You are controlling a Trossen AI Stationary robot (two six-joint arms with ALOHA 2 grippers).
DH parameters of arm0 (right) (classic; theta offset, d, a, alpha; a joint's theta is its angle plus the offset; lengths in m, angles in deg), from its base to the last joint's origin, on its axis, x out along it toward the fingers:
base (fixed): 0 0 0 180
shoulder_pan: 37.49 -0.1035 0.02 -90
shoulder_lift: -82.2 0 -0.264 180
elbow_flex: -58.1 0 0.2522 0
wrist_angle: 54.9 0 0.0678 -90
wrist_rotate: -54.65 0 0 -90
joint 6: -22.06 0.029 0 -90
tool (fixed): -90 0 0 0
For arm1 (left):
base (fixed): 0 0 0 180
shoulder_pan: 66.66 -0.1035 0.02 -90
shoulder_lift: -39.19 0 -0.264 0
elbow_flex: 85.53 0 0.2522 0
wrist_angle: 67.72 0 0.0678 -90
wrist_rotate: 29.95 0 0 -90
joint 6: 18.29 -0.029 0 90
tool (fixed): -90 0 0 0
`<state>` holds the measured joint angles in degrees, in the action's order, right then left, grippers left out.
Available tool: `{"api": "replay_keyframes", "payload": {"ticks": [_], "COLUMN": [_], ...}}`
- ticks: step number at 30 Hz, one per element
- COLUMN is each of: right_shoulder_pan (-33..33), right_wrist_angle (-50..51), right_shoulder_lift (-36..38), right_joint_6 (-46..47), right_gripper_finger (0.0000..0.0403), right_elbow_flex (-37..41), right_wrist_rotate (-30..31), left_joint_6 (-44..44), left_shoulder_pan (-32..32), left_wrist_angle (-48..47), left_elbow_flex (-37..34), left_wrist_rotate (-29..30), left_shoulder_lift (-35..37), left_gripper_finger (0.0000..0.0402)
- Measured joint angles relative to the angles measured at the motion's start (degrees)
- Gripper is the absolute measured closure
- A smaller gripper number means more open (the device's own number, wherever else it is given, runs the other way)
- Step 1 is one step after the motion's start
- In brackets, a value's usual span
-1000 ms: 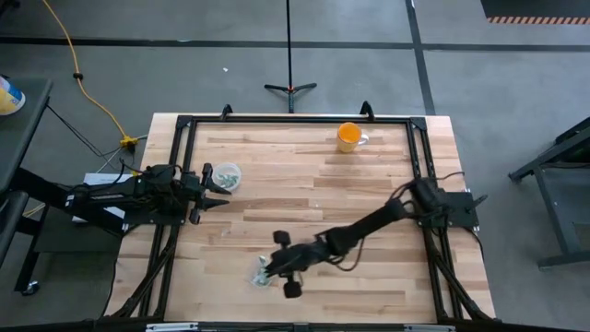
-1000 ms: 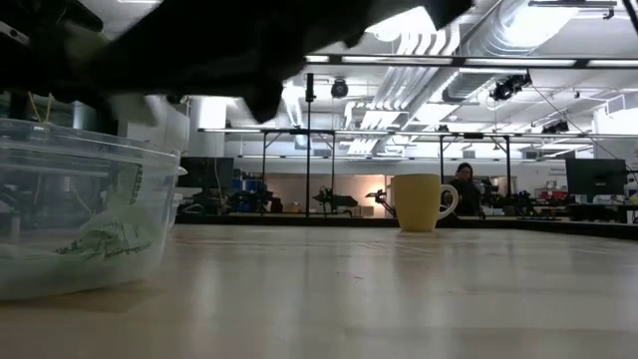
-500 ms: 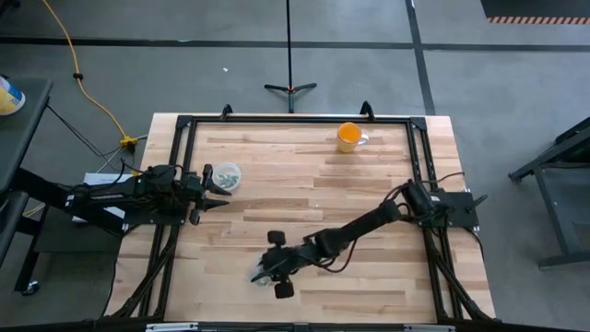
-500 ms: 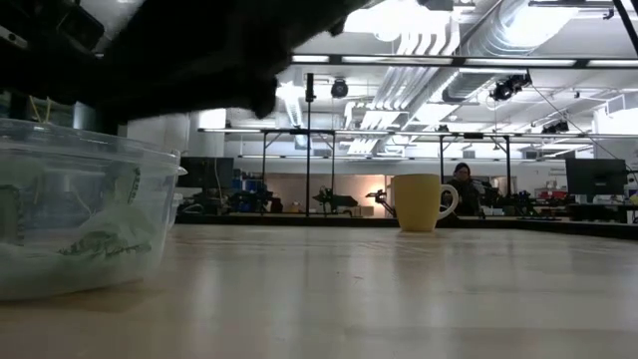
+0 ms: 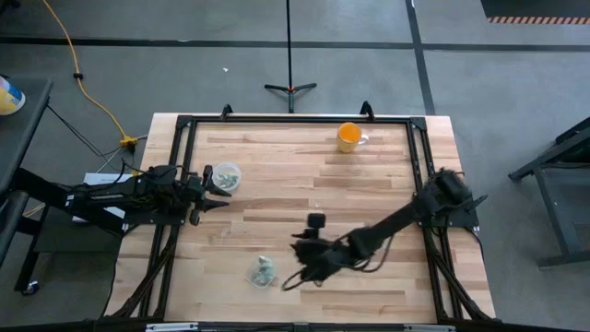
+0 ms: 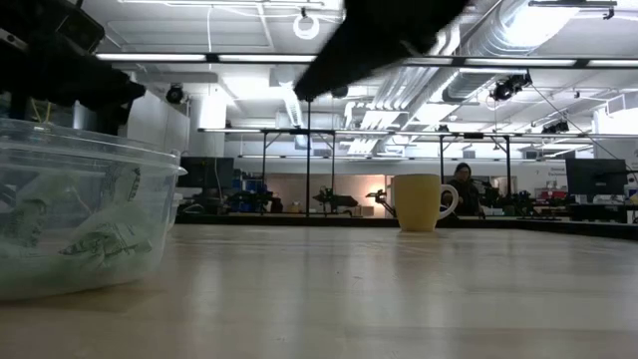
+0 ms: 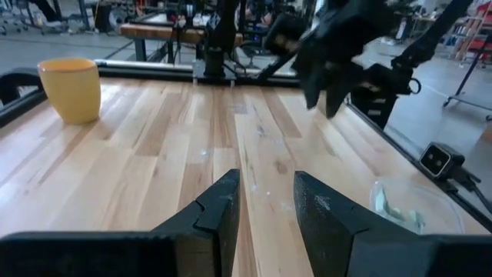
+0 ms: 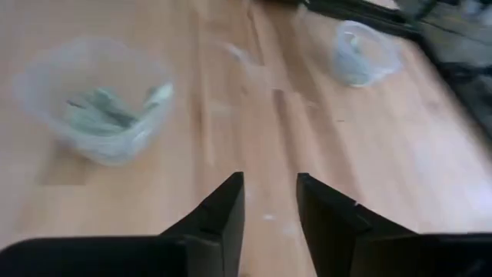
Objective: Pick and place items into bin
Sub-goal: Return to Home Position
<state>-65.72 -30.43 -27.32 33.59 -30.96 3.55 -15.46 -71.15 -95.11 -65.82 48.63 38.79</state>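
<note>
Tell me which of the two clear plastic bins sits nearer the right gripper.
The clear bin at the front of the table, just beside the right gripper; the other clear bin sits by the left gripper.

An orange mug stands upright near the far edge of the wooden table. On the grey floor beyond are a black tripod stand and a yellow cable. A person shows far behind.

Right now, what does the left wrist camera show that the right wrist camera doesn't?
Only the left wrist view shows the orange mug and the right arm above the table. Only the right wrist view shows a second clear tub, farther off. Both show the clear tub holding green packets, and each shows its own claw open: left claw, right claw.
</note>
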Motion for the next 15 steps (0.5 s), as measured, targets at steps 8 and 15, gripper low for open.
{"api": "replay_keyframes", "payload": {"ticks": [8, 15], "right_shoulder_pan": [5.2, 15.3], "right_wrist_angle": [-52.1, -56.6], "right_shoulder_lift": [14.3, 31.4], "right_joint_6": [-1.0, -1.3], "right_gripper_finger": [0.0344, 0.0396], "right_elbow_flex": [38.9, 57.6], "right_wrist_rotate": [-13.9, -18.8], "left_joint_6": [0.0, 0.0], "left_shoulder_pan": [0.0, 0.0], "left_wrist_angle": [1.5, 1.5], "left_elbow_flex": [0.0, 0.0], "left_wrist_rotate": [0.0, 0.0], "left_shoulder_lift": [0.0, 0.0], "left_gripper_finger": [0.0243, 0.0243]}}
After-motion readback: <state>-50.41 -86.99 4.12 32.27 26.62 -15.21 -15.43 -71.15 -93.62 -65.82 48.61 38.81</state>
